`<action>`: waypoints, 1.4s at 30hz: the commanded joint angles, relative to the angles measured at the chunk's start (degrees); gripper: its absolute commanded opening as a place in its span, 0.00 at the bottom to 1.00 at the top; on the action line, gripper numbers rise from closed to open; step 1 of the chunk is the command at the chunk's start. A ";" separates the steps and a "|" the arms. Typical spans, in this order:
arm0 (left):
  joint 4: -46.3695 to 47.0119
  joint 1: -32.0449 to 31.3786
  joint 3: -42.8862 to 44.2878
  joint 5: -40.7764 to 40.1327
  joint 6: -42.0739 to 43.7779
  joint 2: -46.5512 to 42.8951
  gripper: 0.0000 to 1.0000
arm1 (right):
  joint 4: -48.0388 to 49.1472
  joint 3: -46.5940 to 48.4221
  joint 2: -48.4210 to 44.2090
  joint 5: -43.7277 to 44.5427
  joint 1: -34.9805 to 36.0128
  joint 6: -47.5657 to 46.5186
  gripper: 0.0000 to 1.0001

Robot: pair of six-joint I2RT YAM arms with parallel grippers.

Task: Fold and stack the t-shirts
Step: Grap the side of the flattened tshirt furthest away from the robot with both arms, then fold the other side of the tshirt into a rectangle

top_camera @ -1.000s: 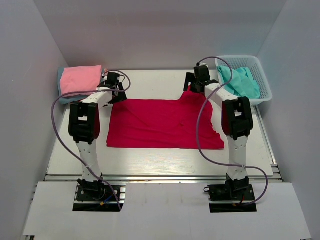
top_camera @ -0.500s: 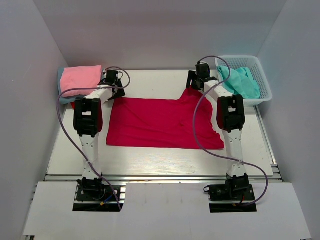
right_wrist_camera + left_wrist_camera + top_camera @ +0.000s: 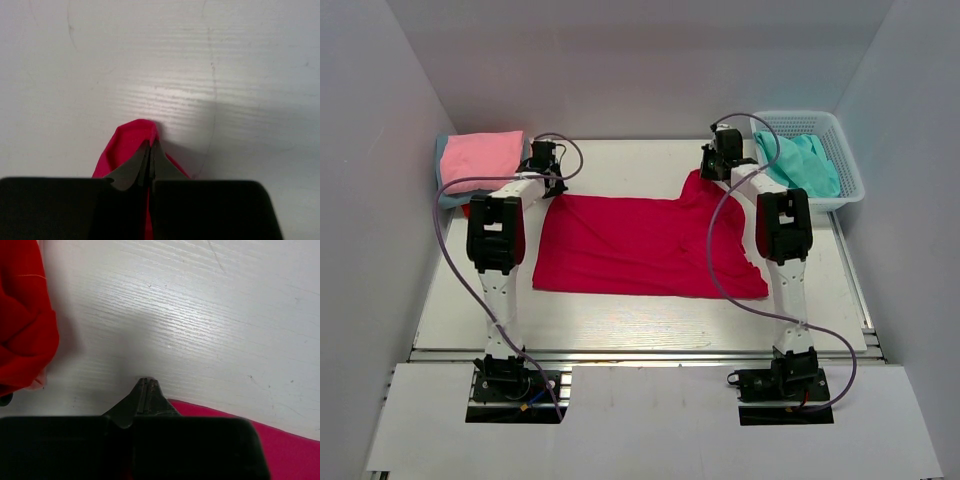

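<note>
Top external view: I see the crimson-magenta t-shirt [image 3: 650, 245] spread wide across the middle of the white table [image 3: 620, 320], with both arms reaching over to its far edge.
Crimson-magenta t-shirt, shape: mostly flat with shallow creases. Its far right corner is drawn up into a peak toward the right arm.
Left gripper [image 3: 542, 160]: it sits at the shirt's far left corner. In the left wrist view I see its fingers [image 3: 142, 390] pressed together with no gap. The crimson edge runs up against their right side, but I cannot tell whether any cloth is pinched between them.
Right gripper [image 3: 720, 160]: in the right wrist view the jaws are closed tight on a fold of the crimson cloth, which bulges out just past the tips.
Folded stack: at the far left corner of the table, a light pink t-shirt [image 3: 480, 155] lies on top. A grey-blue t-shirt [image 3: 442, 152] shows along its left edge and a red t-shirt [image 3: 468, 210] shows at its near edge. The left wrist view has red cloth at its left border.
White mesh basket [image 3: 850, 175]: it stands at the far right corner, just beside the right gripper.
Teal t-shirt [image 3: 802, 165]: it lies crumpled inside the basket.
</note>
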 commanded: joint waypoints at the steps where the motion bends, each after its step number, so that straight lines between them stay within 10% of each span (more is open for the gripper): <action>1: 2.80 -0.06 -3.87 1.46 1.17 -5.11 0.00 | 6.74 -5.01 -9.04 -1.93 0.05 -2.62 0.00; 21: 17.67 -1.21 -41.49 1.11 0.30 -39.48 0.00 | 16.52 -59.32 -55.39 3.67 0.15 -2.54 0.00; 42: 12.57 -1.21 -50.38 -4.08 -3.57 -47.48 0.00 | 5.90 -74.55 -76.58 5.54 0.14 1.33 0.00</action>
